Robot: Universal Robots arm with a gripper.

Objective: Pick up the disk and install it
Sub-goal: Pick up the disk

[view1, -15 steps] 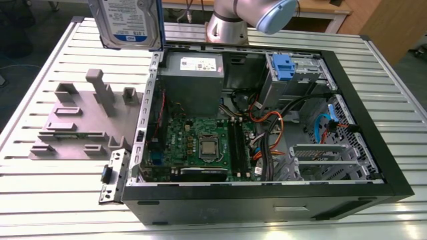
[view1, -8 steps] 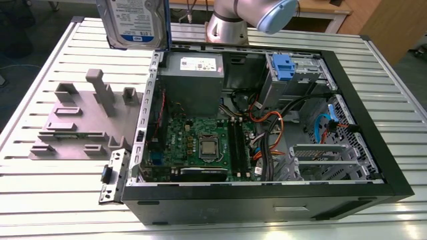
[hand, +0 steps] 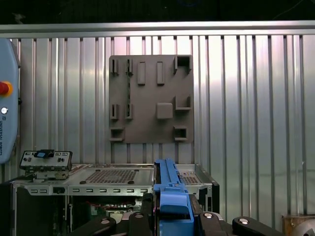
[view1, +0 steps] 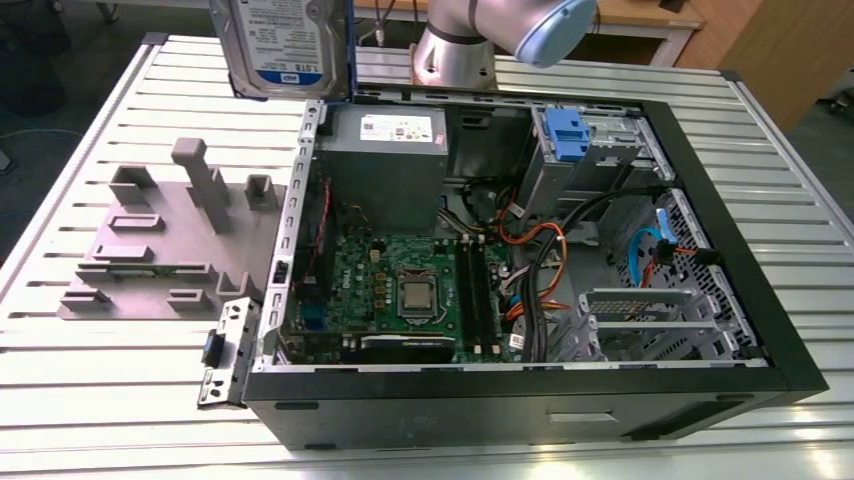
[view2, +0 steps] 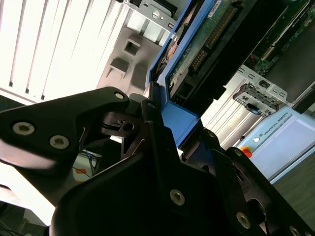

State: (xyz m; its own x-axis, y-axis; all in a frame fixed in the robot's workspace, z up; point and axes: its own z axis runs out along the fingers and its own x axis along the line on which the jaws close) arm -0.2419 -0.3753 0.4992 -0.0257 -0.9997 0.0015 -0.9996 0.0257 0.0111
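Now the disk [view1: 283, 42] is hanging upright above the slatted table [view1: 107, 120], near the open computer case [view1: 534, 400]. The gripper [view2: 164, 123] is pinching its blue carrier frame [hand: 170, 191], probably to carry the drive clear of the case walls.

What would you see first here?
First comes the big open computer case lying on the slatted table, with its green board and wires showing. At the exterior view's top left the disk hangs in the air; in the first wrist view the gripper is shut on its blue frame. A grey tray lies beside the case on the exterior view's left.
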